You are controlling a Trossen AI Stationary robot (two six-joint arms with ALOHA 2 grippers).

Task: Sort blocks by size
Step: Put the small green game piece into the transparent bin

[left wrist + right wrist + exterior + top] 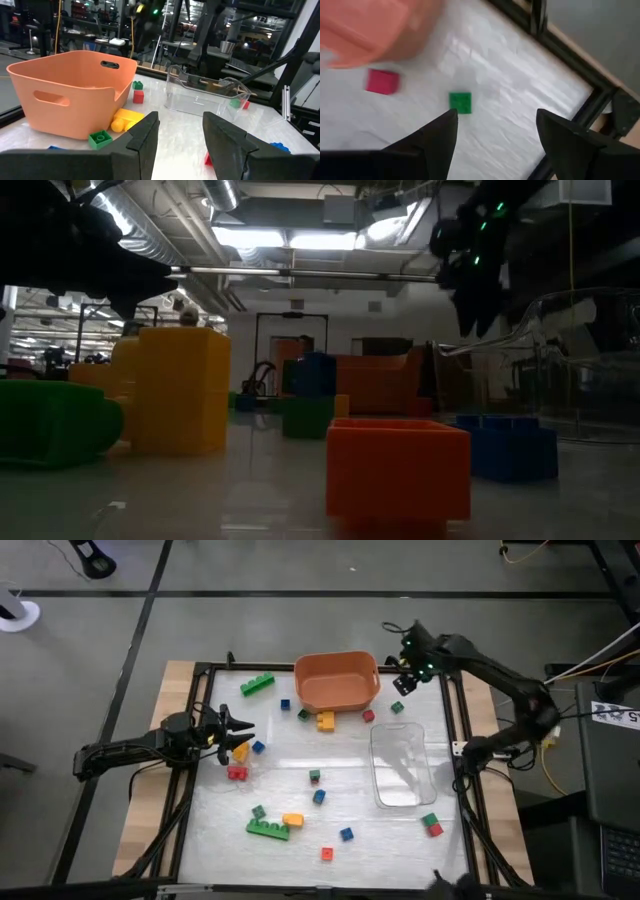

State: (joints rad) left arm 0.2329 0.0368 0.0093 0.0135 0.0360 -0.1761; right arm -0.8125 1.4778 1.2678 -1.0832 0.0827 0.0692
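Small blocks in red, green, blue and yellow-orange lie scattered on the white table top. Among them are a long green brick (257, 684) at the far left and another (268, 829) near the front. My right gripper (403, 686) hangs open above the far right of the table, fingers slanting down, beside the orange bin (337, 680). Below it lie a small green block (460, 102) and a red block (382, 81). My left gripper (243, 731) waits open at the table's left side, level, with nothing between its fingers (142, 140).
A clear plastic tray (402, 765) stands on the right half of the table, near the green block (428, 820) and red block (434, 829) at the front right. A yellow brick (325, 721) lies against the bin's near side. A black frame (462, 740) edges the table.
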